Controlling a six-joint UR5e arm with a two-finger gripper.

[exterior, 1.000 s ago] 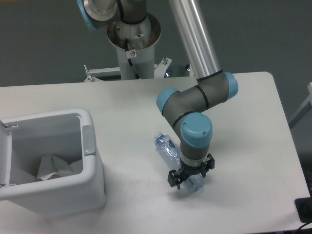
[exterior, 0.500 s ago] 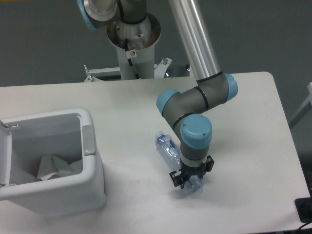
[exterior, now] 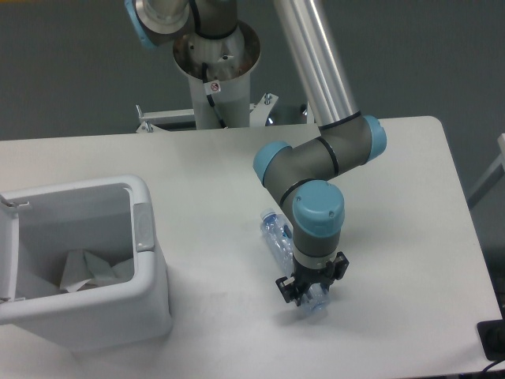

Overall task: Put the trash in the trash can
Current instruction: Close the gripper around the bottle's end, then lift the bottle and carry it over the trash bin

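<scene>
Gripper [exterior: 309, 290] on the bottle [exterior: 278, 235]
Jaws closed narrow around its lower end — the bin [exterior: 144, 304] sits at nine o'clock, wrapper [exterior: 85, 272] inside.

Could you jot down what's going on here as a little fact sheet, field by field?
gripper: gripper down at the table, fingers closed around the bottle's lower end
bottle: bottle clear bluish, lying on the table, cap end pointing away from the gripper
trash can: trash can white, open, left of the bottle
wrapper: wrapper crumpled white, already inside the trash can
table: table white

No text can be read; the bottle's [exterior: 278, 235] label is blurred.
</scene>
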